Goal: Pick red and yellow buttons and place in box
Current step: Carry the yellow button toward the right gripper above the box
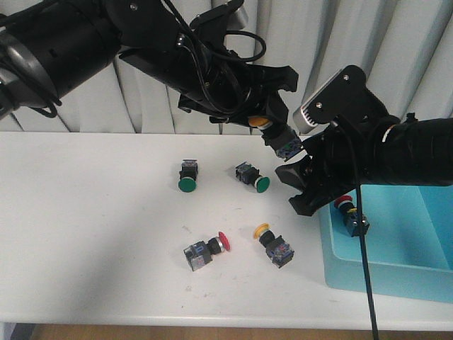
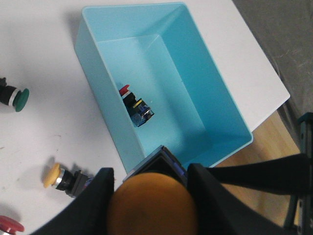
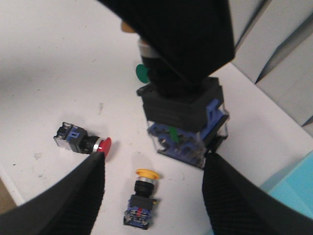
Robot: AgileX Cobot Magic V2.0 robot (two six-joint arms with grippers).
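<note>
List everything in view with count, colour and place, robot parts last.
Green buttons: 2, green caps, far part of the table.
Red button: 1, red cap, lying near the table's front.
Yellow button: 1, yellow cap, lying right of that red one.
Red button in box: 1, red cap, by the box's left wall.
Held yellow button: 1, yellow cap, in the air between the arms.
Box: 1, turquoise, table's right end.
Table: 1, white.
Curtain: grey-white, behind the table.
Left gripper: black, shut on the held yellow button.
Right gripper: black, open under that button.
</note>
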